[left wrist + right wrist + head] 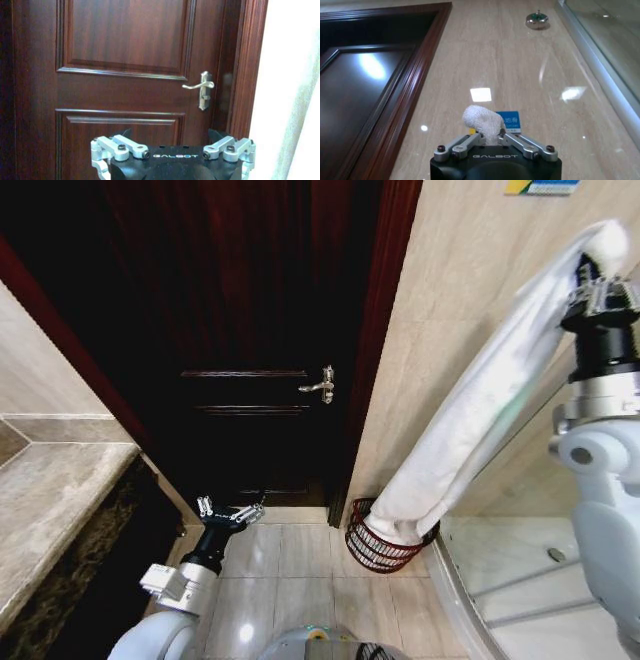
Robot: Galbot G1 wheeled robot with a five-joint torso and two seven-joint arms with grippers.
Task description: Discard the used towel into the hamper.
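Now your right pincer (597, 275) is pinching the towel (470, 415) high up; its long axis is slanting down-left, the lower end already dipping into the hamper (375, 548). Your left pincer (228, 515) is hovering spread, low beside the door (250, 330).

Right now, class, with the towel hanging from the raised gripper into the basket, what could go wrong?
1. Most of the towel hangs above the hamper; released now, it may drape over the rim or spill onto the floor.
2. The right gripper pinches a small corner, so it could slip early.
3. The light hamper might tip if dragged.
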